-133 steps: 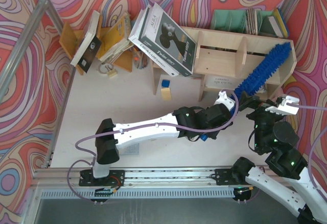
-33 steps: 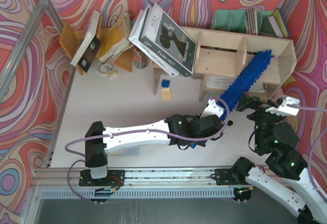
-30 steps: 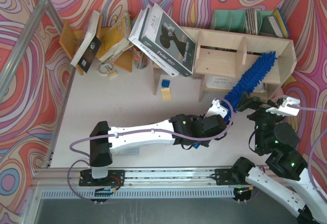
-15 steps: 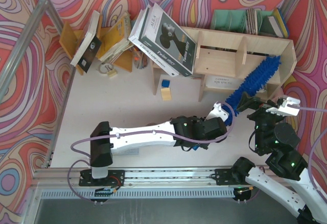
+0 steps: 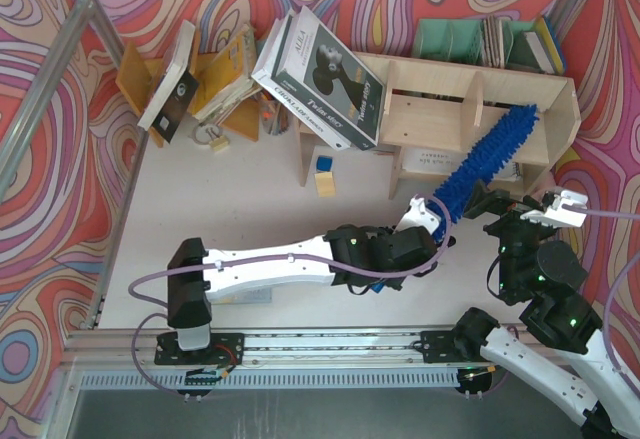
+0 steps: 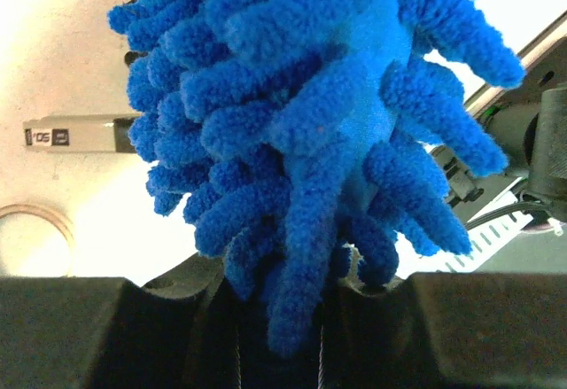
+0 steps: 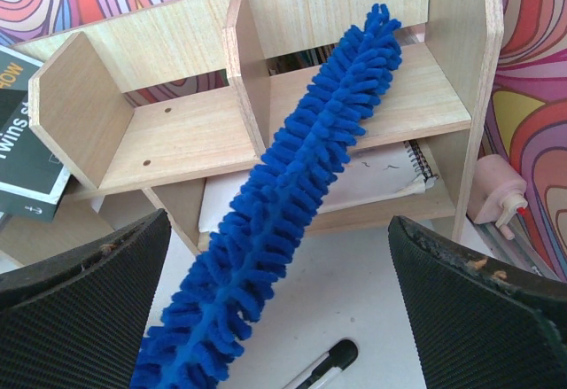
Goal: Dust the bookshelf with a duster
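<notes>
The bright-blue fluffy duster (image 5: 485, 154) slants up and right from my left gripper (image 5: 428, 217), which is shut on its handle end. Its tip lies on the upper tier of the pale plywood bookshelf (image 5: 430, 109), in the right compartment. In the left wrist view the duster (image 6: 310, 97) fills the frame above the left gripper (image 6: 282, 322). In the right wrist view the duster (image 7: 301, 185) crosses the bookshelf (image 7: 177, 132) at the upright divider. My right gripper (image 5: 497, 209) hangs open and empty beside the duster's lower part, and its fingers stand wide apart in its own view (image 7: 279, 221).
Large books (image 5: 320, 69) lean on the shelf's left end. An orange-brown book rack (image 5: 150, 74) stands back left, a green file holder (image 5: 460, 39) behind the shelf. A spiral notebook (image 7: 390, 172) lies on the lower tier. A black-and-silver knife (image 6: 71, 132) lies on the table.
The duster has swept back and forth over the right compartment. In the last half second its tip has slid a little left and my left gripper has drawn back left. The right arm has stayed still.
</notes>
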Motion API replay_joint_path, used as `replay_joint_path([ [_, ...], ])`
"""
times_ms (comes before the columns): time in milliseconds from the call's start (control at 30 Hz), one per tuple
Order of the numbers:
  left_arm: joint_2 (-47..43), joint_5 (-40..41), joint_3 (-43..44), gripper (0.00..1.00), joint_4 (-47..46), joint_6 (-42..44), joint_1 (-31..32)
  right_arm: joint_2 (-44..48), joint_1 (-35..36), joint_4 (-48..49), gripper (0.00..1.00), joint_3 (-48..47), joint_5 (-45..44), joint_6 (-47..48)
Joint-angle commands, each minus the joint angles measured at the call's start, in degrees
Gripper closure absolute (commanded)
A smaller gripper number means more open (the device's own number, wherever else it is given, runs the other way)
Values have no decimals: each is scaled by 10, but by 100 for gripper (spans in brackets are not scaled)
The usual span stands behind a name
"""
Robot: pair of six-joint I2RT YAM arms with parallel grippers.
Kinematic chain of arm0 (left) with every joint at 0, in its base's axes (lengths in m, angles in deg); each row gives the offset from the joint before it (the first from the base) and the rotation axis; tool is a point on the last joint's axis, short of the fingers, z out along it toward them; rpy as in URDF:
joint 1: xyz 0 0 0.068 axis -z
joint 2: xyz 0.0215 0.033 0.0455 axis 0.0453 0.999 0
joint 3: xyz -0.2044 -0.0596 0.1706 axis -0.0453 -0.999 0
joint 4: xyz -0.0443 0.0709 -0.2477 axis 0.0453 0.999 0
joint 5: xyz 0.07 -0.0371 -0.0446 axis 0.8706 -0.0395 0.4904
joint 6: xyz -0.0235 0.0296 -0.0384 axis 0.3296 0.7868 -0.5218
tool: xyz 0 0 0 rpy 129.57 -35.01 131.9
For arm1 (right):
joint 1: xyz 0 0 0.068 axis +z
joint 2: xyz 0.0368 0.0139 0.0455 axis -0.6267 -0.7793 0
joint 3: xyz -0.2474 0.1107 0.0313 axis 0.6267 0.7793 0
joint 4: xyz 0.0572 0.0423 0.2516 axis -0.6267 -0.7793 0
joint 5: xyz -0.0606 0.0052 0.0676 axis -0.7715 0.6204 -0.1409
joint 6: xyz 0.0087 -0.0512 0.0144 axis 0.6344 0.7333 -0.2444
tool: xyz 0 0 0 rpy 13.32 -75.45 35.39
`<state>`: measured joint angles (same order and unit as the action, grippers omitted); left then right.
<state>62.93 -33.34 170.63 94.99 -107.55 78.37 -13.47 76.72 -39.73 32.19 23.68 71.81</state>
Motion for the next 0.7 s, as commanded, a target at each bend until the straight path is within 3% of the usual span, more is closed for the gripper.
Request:
replay_joint_path([
  [0, 30, -18, 40, 100, -8, 15, 3, 2, 2, 23, 1, 6, -2, 3],
  [233, 44, -23, 63, 100, 0, 27, 9, 2, 2, 22, 1, 4, -1, 2],
  [667, -66, 8, -54, 100, -106, 80, 23, -47, 2, -48, 1, -114, 60, -32],
])
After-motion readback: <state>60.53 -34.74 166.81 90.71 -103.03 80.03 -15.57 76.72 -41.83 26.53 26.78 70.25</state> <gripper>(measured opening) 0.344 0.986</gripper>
